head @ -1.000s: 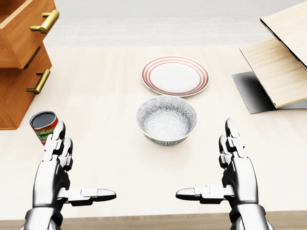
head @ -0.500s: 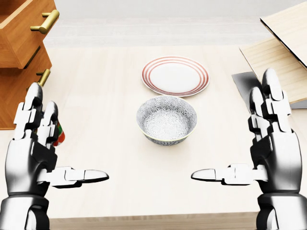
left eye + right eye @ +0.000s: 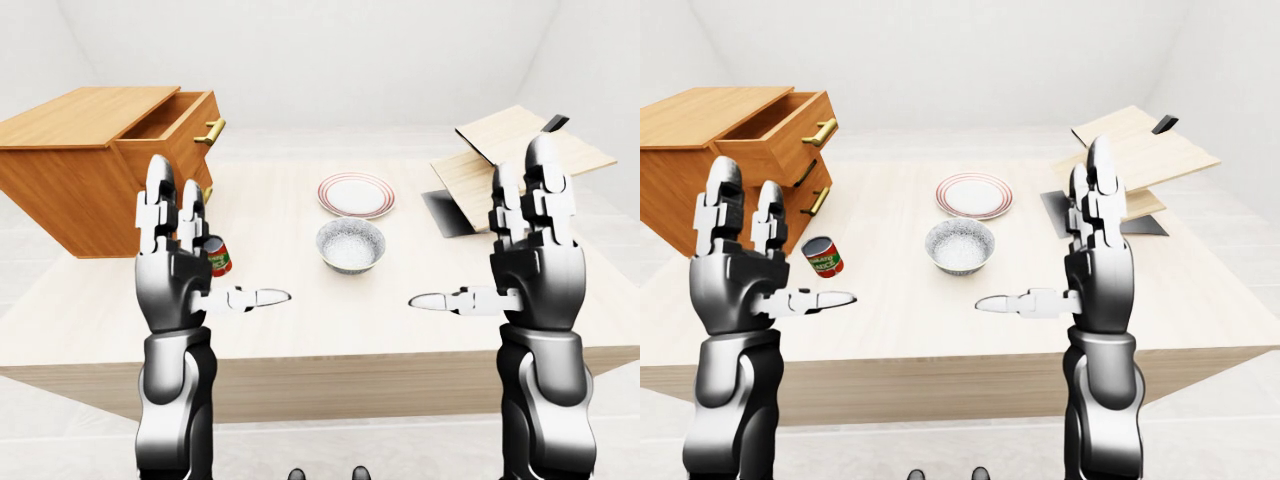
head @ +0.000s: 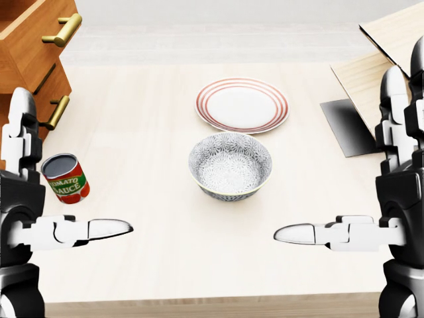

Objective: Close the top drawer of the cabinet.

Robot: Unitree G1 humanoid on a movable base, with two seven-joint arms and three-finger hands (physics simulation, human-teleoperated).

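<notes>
The wooden cabinet [image 3: 710, 170] stands at the left end of the table. Its top drawer [image 3: 780, 135] is pulled out, with a brass handle [image 3: 821, 131] on its face; a lower drawer with a like handle [image 3: 818, 201] is shut. My left hand [image 3: 760, 250] is open, fingers upright and thumb pointing right, raised over the table below and to the right of the drawer, apart from it. My right hand [image 3: 1085, 250] is open in the same pose at the right and holds nothing.
A tomato sauce can [image 4: 65, 177] stands next to my left hand. A patterned bowl [image 4: 230, 165] and a red-rimmed plate [image 4: 242, 105] sit mid-table [image 4: 146, 132]. Wooden boards on a dark sheet [image 4: 361, 99] lie at the right.
Both hands have risen and spread outward toward the head view's edges. The can, which the left hand covered half a second ago, shows again. The drawer has not moved.
</notes>
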